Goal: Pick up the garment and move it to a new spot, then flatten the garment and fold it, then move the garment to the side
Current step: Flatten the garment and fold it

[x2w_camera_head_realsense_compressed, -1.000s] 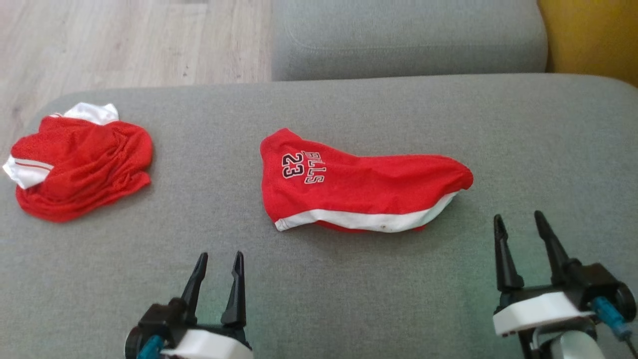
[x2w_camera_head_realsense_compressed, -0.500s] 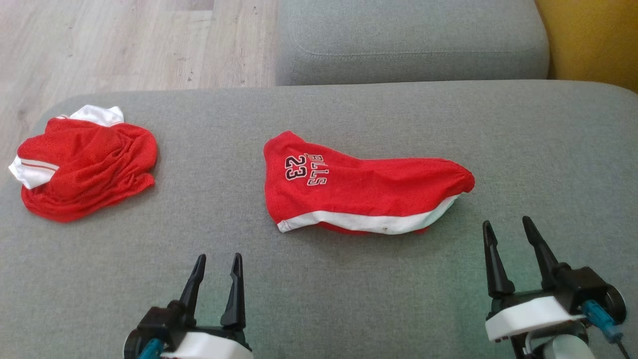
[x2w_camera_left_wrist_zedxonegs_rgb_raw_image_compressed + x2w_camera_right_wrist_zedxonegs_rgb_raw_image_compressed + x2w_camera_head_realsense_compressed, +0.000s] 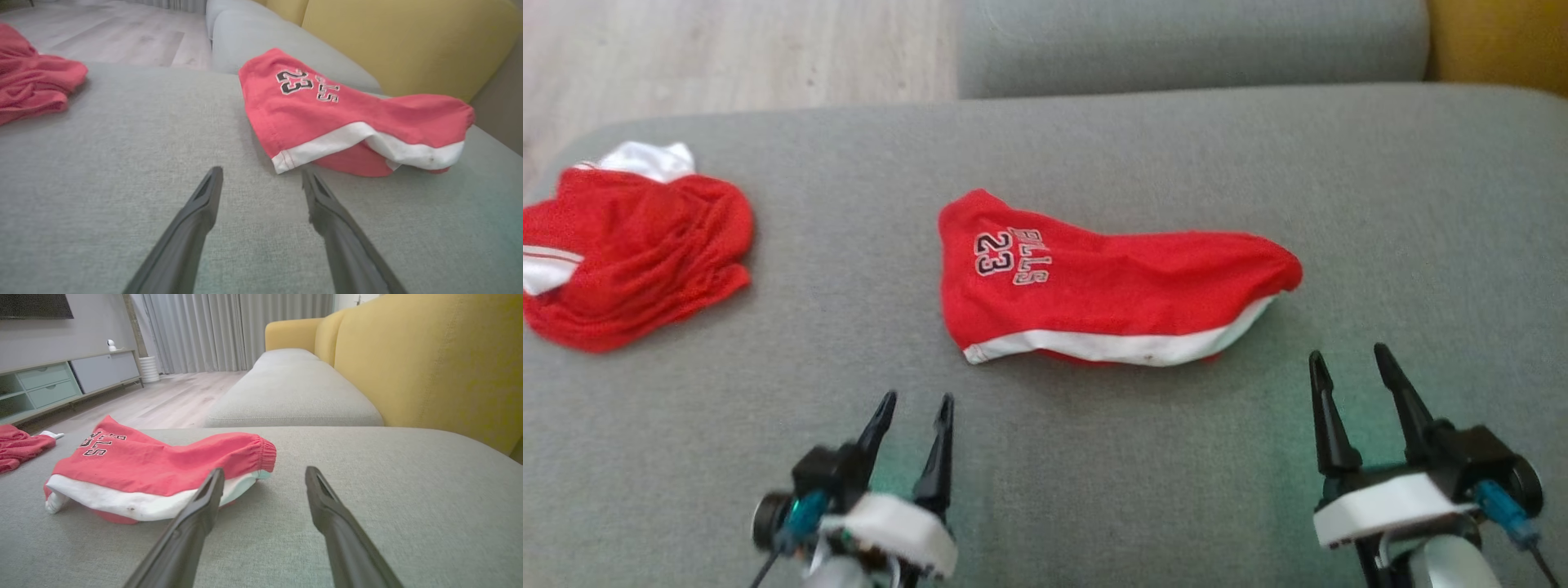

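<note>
In the head view the left pincer (image 3: 916,400) sits at about 7 o'clock of the picture, a little blurred. Its two dark fingers are parted with nothing between them, tips pointing toward 12 o'clock. Its own wrist view shows the same open gap (image 3: 261,171) over bare grey fabric. The right pincer (image 3: 1347,353) is at about 4 o'clock, fingers spread just as wide and also empty, which the right wrist view confirms (image 3: 264,470). Both hang above the grey sofa seat (image 3: 1094,490), and neither touches it.

The garment (image 3: 1094,286), red shorts with a white hem band and "23" beside black-outlined letters, lies roughly flat near the middle of the seat. It is at 1 o'clock from the left pincer and 11 o'clock from the right pincer, near both but apart from them. In the left wrist view its white hem corner (image 3: 327,114) lies just beyond the right-hand fingertip. In the right wrist view its gathered waistband end (image 3: 163,465) is nearest the fingers.

Well apart from it, at 9 o'clock, a crumpled red heap (image 3: 629,245) with white trim rests near the seat's edge.

At 12 o'clock is a second grey cushion (image 3: 1176,41), at 1 o'clock the yellow backrest (image 3: 1494,41), and at 11 o'clock pale wood floor (image 3: 727,57).
</note>
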{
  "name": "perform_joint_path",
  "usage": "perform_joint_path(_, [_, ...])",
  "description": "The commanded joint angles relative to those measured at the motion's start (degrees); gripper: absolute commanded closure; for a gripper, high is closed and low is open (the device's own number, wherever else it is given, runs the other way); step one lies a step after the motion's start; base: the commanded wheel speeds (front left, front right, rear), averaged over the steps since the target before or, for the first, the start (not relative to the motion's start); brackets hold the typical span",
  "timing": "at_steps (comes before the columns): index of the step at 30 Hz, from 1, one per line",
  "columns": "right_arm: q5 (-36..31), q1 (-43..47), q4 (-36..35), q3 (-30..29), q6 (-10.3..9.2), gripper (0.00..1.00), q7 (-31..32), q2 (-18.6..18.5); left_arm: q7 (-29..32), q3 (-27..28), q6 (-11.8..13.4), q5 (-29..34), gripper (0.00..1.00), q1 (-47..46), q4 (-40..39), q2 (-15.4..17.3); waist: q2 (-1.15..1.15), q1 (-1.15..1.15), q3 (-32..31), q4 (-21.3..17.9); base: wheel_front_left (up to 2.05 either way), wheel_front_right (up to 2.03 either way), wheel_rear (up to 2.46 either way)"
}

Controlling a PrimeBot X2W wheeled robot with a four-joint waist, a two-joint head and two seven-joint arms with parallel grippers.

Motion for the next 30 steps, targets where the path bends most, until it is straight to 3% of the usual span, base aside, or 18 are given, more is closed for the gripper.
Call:
perform_joint_path(1, [0.2,-3.3,-2.0,1.4,-0.04,0.00,-0.8,-0.3,0.3,0.6,-0.4,0.1,0.00,-5.1,0.2,-0.1,0.00,0.00,2.1,-1.6,0.00,0.00,0.00])
perform_joint_path(14, [-0.7,-6.0,-2.8,1.0,-0.04,0.00,-0.8,-0.3,0.3,-3.8,-0.9,-3.9,0.00,-16.3,13.9,-0.8,0.00,0.00,7.9,-5.2,0.00,0.00,0.00])
perform_joint_path(25, [-0.4,-6.6,-2.8,0.2,-0.04,0.00,-0.8,-0.3,-3.5,-7.4,-1.3,-7.1,0.00,-19.7,16.7,-0.8,0.00,0.00,8.9,-5.6,0.00,0.00,0.00])
perform_joint_path(26, [-0.4,-6.7,-2.8,0.2,-0.04,0.00,-0.8,-0.3,-3.7,-7.6,-1.2,-7.3,0.18,-19.7,16.8,-0.8,0.00,0.00,8.9,-5.6,0.00,0.00,0.00])
perform_joint_path(29, [-0.3,-6.7,-2.9,0.3,-0.04,0.00,-0.8,-0.3,-4.4,-8.0,-1.0,-7.8,0.54,-19.9,16.8,-0.8,0.00,0.00,9.0,-5.6,0.00,0.00,0.00])
perform_joint_path(30, [-0.3,-6.7,-2.9,0.3,-0.04,0.00,-0.8,-0.3,-4.6,-8.1,-0.9,-7.9,0.55,-20.0,16.8,-0.8,0.00,0.00,9.0,-5.5,0.00,0.00,0.00])
